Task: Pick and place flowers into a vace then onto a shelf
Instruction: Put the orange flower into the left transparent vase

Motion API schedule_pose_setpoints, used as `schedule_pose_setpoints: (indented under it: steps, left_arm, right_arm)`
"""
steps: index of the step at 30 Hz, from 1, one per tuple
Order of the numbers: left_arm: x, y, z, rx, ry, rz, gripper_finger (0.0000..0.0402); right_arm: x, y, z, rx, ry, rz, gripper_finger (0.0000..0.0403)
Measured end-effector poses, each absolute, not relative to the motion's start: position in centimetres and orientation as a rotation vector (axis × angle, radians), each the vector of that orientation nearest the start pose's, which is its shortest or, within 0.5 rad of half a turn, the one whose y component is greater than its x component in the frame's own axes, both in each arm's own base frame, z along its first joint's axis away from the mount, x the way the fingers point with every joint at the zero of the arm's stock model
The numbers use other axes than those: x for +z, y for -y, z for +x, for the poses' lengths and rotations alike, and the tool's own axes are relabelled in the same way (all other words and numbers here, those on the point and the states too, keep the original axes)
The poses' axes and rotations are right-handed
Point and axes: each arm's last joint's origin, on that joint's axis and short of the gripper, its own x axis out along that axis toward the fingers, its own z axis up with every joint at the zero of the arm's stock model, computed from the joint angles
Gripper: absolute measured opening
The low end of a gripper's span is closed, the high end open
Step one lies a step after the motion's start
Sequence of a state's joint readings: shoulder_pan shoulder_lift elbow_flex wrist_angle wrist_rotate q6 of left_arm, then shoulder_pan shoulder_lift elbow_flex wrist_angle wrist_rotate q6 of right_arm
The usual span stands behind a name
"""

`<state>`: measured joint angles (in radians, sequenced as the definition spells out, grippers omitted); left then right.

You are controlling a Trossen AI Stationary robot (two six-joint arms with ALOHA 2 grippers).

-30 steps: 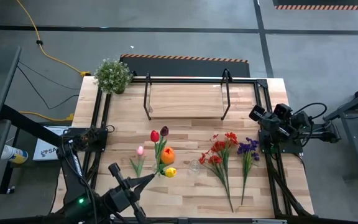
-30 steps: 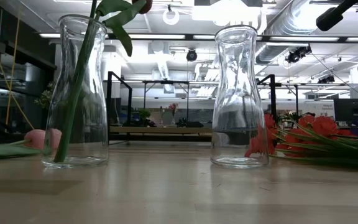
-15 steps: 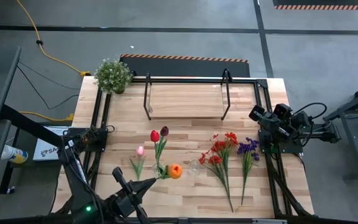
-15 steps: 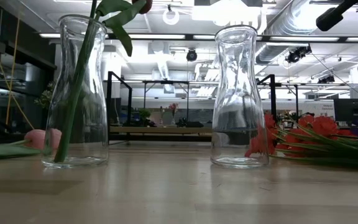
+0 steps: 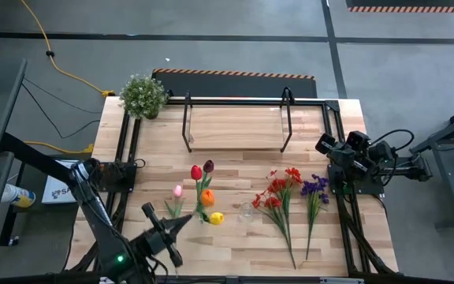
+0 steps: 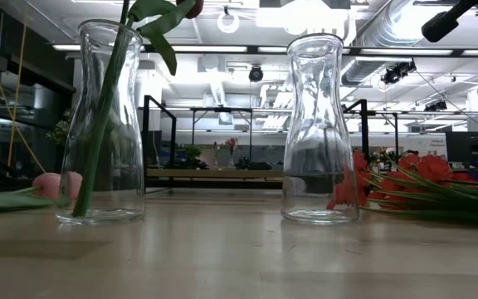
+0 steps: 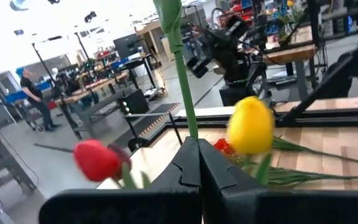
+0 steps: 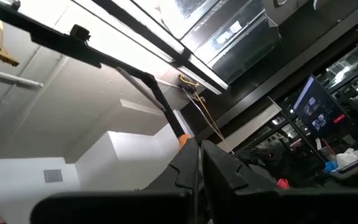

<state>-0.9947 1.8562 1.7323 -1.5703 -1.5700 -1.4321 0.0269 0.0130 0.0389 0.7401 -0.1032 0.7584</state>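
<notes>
Left gripper (image 5: 186, 222) raised at near table edge, arm reaching inward, fingers (image 7: 188, 163) pinched together on green stem (image 7: 182, 81). Right gripper (image 5: 322, 144) parked at right edge, arm folded, fingers closed, tilted up.

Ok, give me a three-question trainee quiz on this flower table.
1. True or false: a vase already stands on the shelf.
2. How many of the two glass vases in the low view are empty? A none, B one, C both.
3. Fill in: the left gripper is shut on a green ____.
Key: 1 false; 2 B, the other holds a flower stalk; 3 stem.
</notes>
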Motion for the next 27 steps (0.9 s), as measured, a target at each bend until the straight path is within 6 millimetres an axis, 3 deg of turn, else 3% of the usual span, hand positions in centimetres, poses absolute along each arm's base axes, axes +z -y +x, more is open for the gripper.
schedule_pose_setpoints:
  steps: [15, 21, 27]
  left_arm:
    - [33.3, 20.8, 19.3, 0.643, -0.068, 0.215, 0.0021]
    - [33.7, 19.7, 19.0, 0.661, -0.043, 0.126, 0.0021]
    - [33.6, 19.9, 19.2, 0.662, 0.005, -0.018, 0.0021]
  right_arm:
    - [23.6, -0.2, 7.4, 0.291, 0.654, 0.708, 0.0012]
    - [23.5, -0.2, 7.4, 0.270, 0.651, 0.715, 0.0012]
    - [23.5, -0.2, 7.5, 0.267, 0.647, 0.716, 0.0012]
